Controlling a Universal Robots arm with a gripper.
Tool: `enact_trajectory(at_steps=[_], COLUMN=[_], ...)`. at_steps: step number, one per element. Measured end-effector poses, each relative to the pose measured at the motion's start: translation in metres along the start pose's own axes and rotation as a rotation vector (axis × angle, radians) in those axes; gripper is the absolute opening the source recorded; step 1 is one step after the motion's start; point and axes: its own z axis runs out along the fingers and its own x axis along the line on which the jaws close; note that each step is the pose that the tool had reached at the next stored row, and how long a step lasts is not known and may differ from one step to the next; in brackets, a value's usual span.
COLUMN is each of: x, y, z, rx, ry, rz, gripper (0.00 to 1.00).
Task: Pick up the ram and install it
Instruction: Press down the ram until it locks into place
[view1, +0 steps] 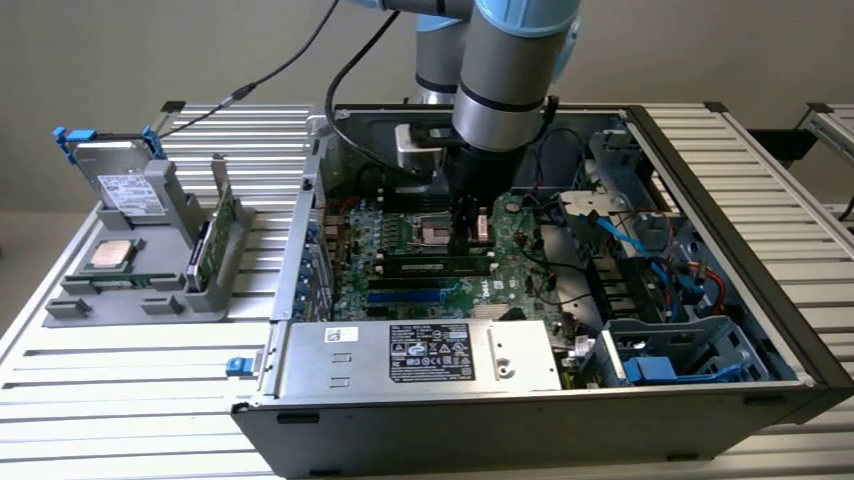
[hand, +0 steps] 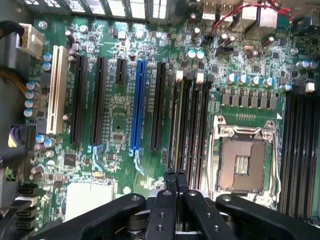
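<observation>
- Exterior view: ram (view1: 434, 265) lies along a slot on the motherboard (view1: 400, 235) inside the case (view1: 534, 430).
- Wrist view: pincer (hand: 176, 176) tips pressed together over black slots (hand: 197, 130) beside the processor socket (hand: 245, 162).

Arm (view1: 505, 70) and cables (view1: 287, 60) cut off at exterior view's top edge. Gripper (view1: 470, 232) tips lost in dark clutter inside case in exterior view; contact with ram (view1: 430, 265) cannot tell. Power supply label (view1: 431, 352) print too small to read. Same for hard drive label (view1: 131, 190) and processor chip (view1: 112, 255) markings. Wrist view: gripper (hand: 176, 176) body cut off by frame edge, linkage covers part of pale heat sink. Whether black slots (hand: 192, 130) hold board, cannot tell.
</observation>
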Motion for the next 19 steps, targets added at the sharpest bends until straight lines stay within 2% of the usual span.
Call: enact_trajectory(at_steps=[3,7,11,19], x=[0.0016,0.0018,0.0022,0.0023], y=[-0.0096,-0.0100,-0.0105,-0.0108], z=[-0.0008,-0.0003,0.0058,0.0090], rx=[-0.0006,-0.0006,-0.0005,-0.0017], ry=[-0.0025,-0.0035,-0.0067,-0.0070], rz=[0.000,0.000,0.000,0.000], gripper=[0.10,0.10,0.10,0.10])
